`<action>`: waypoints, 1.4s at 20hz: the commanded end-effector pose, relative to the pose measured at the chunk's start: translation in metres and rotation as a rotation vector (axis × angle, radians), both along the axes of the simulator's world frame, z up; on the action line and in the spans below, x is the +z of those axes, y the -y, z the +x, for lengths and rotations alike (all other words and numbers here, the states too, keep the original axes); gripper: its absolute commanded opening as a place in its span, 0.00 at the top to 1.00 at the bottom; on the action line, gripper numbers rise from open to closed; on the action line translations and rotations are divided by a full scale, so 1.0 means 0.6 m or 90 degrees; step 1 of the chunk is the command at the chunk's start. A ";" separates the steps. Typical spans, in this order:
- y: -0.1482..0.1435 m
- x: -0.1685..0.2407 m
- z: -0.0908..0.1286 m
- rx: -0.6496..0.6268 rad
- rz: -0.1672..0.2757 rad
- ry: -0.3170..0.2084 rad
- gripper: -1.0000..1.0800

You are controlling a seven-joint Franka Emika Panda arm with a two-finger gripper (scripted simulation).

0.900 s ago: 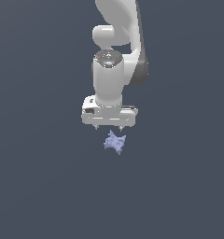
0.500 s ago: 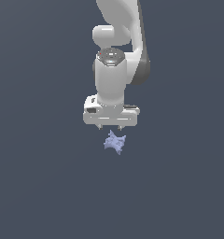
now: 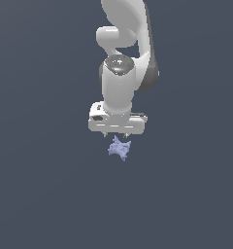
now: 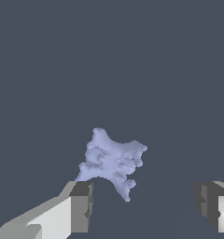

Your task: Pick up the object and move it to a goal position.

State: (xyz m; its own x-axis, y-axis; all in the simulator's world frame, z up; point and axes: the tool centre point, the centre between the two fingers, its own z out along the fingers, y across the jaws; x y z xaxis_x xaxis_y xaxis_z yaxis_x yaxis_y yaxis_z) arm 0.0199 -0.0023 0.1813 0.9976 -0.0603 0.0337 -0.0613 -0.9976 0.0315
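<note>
The object (image 3: 119, 148) is a small pale periwinkle-blue spiky lump lying on the dark grey floor. In the exterior view it sits just below the white hand. My gripper (image 3: 121, 134) hangs directly above it, and only short fingertips show under the hand. In the wrist view the object (image 4: 112, 161) lies between and a little beyond the two fingers (image 4: 81, 205), closer to one of them. The gripper (image 4: 144, 205) is open wide and empty, and nothing touches the object.
A plain dark grey surface (image 3: 45, 194) fills both views. The white arm (image 3: 125, 29) rises above the hand in the exterior view. No other objects or goal marker are visible.
The hand has turned slightly at the wrist and sits a touch lower over the object. The object has not moved.
</note>
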 end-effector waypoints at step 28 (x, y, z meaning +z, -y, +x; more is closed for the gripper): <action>-0.087 -0.169 0.048 -0.094 -0.264 -0.167 0.19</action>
State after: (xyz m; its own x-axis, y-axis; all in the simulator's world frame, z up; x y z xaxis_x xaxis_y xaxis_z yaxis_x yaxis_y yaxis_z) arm 0.0482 0.0487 0.0821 0.9591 -0.2285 -0.1669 -0.1348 -0.8876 0.4404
